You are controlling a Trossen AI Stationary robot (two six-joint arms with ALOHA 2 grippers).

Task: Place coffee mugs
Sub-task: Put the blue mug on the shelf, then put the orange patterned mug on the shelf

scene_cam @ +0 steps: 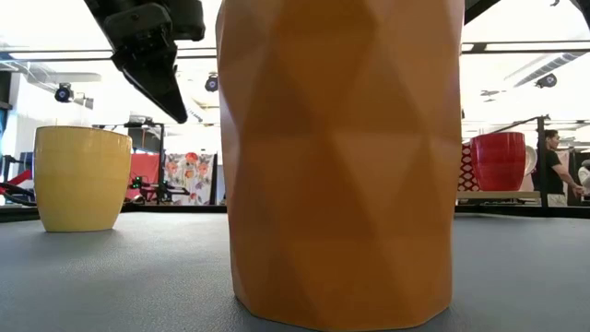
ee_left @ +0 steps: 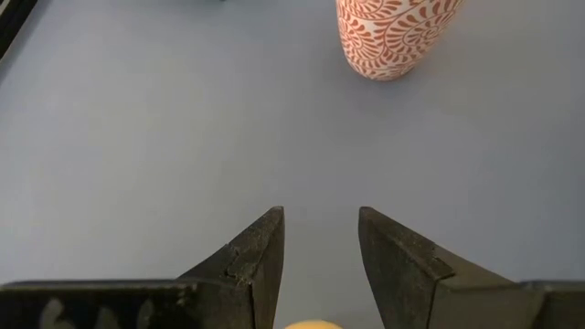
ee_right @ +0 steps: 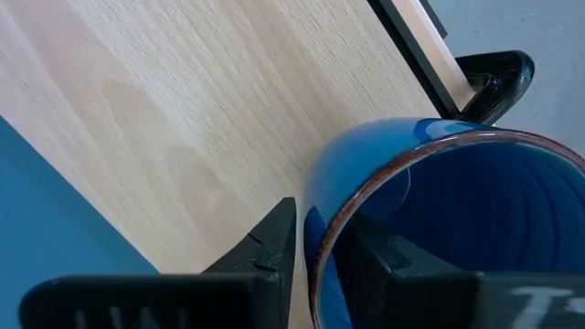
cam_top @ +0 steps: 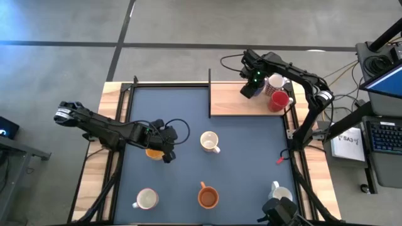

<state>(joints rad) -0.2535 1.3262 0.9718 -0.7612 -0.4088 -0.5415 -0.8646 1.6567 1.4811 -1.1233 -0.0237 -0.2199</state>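
Observation:
A blue mug (ee_right: 439,210) stands upright on the raised wooden board (cam_top: 232,103) at the table's far right. My right gripper (ee_right: 322,215) points down over it, slightly open, with one finger outside the mug's wall and one inside. Narrow gaps show on both sides of the rim. In the high view the gripper (cam_top: 251,86) hides this mug. A white mug (cam_top: 274,81) and a red mug (cam_top: 278,100) stand beside it on the board. My left gripper (cam_top: 166,150) hangs open just above a yellow-orange mug (cam_top: 152,152) on the blue mat.
On the mat stand a patterned cream mug (cam_top: 209,142), an orange-brown mug (cam_top: 208,197), a white mug (cam_top: 146,199) near the front left and another white mug (cam_top: 279,191) at the front right. A low black rail (cam_top: 209,94) borders the board's left side.

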